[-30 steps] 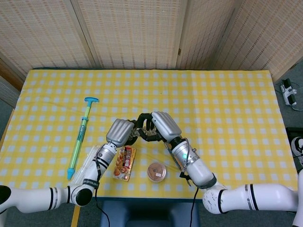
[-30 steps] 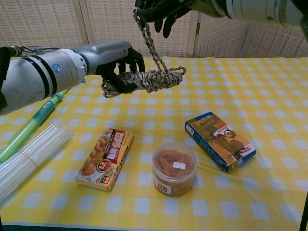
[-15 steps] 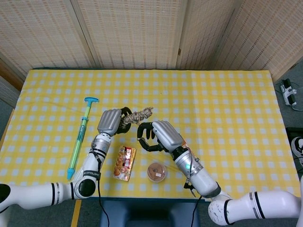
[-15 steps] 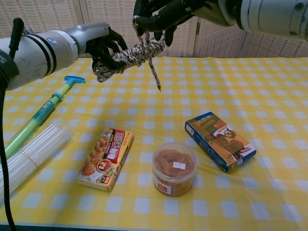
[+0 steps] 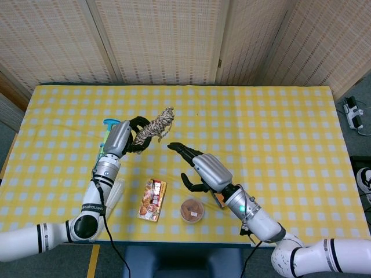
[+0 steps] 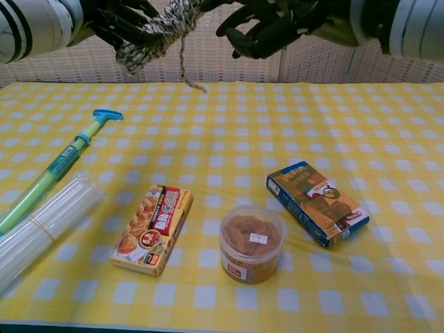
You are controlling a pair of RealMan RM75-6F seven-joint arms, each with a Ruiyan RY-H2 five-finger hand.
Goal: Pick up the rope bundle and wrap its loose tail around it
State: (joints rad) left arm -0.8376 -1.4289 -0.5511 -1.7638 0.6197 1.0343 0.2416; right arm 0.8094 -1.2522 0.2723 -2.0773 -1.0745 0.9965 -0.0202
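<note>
While left hand (image 5: pixel 119 138) grips rope bundle (image 5: pixel 153 127), right hand (image 5: pixel 204 169) spread

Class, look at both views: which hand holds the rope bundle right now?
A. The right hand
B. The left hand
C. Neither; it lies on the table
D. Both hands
B: the left hand grips the rope bundle in the air, while the right hand is apart from it with fingers spread and nothing in it.
</note>
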